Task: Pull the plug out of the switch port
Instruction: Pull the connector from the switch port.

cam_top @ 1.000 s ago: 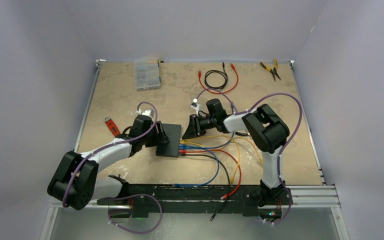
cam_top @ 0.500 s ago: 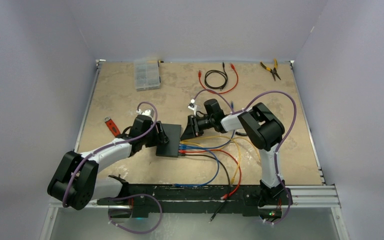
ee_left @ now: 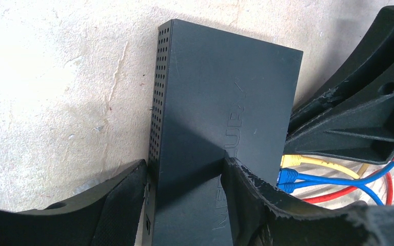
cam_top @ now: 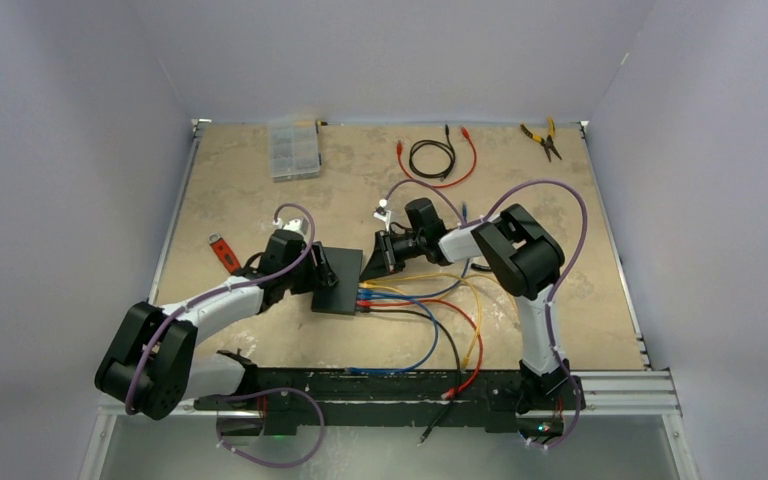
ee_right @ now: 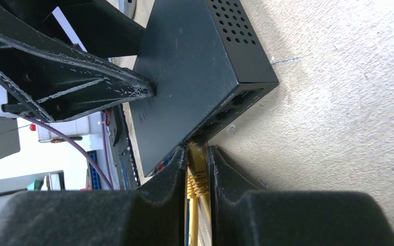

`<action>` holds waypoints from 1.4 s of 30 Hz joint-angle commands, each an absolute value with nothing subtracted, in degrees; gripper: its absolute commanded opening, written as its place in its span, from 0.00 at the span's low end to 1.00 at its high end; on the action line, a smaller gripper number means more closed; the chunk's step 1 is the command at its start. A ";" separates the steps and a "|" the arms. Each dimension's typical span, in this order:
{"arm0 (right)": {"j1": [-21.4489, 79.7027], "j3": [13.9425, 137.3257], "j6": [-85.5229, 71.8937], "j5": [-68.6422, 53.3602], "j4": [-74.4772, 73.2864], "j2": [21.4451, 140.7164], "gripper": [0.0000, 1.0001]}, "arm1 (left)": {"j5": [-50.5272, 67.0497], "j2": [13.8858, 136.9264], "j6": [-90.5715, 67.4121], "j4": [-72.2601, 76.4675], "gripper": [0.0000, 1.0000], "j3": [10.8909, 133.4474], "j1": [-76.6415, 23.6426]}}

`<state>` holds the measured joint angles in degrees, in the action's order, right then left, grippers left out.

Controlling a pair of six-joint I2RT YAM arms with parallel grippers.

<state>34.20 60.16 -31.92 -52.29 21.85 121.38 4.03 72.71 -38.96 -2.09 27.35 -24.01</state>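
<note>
Matte black plastic, lying flat on the tabletop (cam_top: 260, 200) a little to the 9 o'clock side of its middle in the overhead view: that is the switch (cam_top: 338, 280), with its row of sockets along the 3 o'clock edge. Cables fan out from that edge toward 5 o'clock.

The left pincer (ee_left: 184, 169) reaches in from 9 o'clock and is clamped on the switch's end. One finger (ee_left: 118, 205) sits against the vented side and the other (ee_left: 251, 205) presses on the lid, so the box looks braced.

The right pincer (ee_right: 197, 154) comes in from about 2 o'clock and is drawn together on the yellow plug (ee_right: 197, 177) right at the mouth of its socket. The plug is not out yet. The sockets beyond it, toward the corner, stand empty, while blue plugs (ee_left: 287, 177) and a red cable (ee_left: 385, 184) sit just beside it on the other side.

The step in hand, as I judge it, is the pull itself. To do it well:

- Draw straight back along the plug's own line, toward 3 o'clock, with no twist or lift.
- Keep the plug's latch squeezed, or it will likely hang (the latch tab is hidden between the fingers, so I cannot tell whether it is pressed).
- Hold the left arm firm so the box does not slide along with the pull.
- Keep the grip on the plug body, not the thin cable behind it.
- Keep clear of the blue neighbours.
</note>
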 commanded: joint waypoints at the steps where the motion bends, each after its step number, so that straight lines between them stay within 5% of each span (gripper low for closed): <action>1: 36.20 59.78 -29.39 -47.16 16.98 124.44 0.13 | 4.31 73.96 -39.19 -2.13 0.55 26.13 -24.08; 5: 36.12 59.51 -28.99 -47.19 16.66 124.35 0.00 | 4.08 74.16 -39.50 -1.84 0.53 25.78 -24.08; 17: 34.48 58.86 -25.66 -46.23 12.35 121.86 0.00 | -2.32 76.00 -41.75 -6.49 0.37 26.56 -23.99; 42: 30.27 58.43 -24.54 -43.01 9.96 115.57 0.00 | -1.75 77.10 -42.16 -5.92 0.34 26.43 -23.73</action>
<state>31.16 58.19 -27.20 -51.88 15.51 118.24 -0.80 74.39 -43.90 -0.51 28.21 -23.75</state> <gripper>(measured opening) 0.145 0.373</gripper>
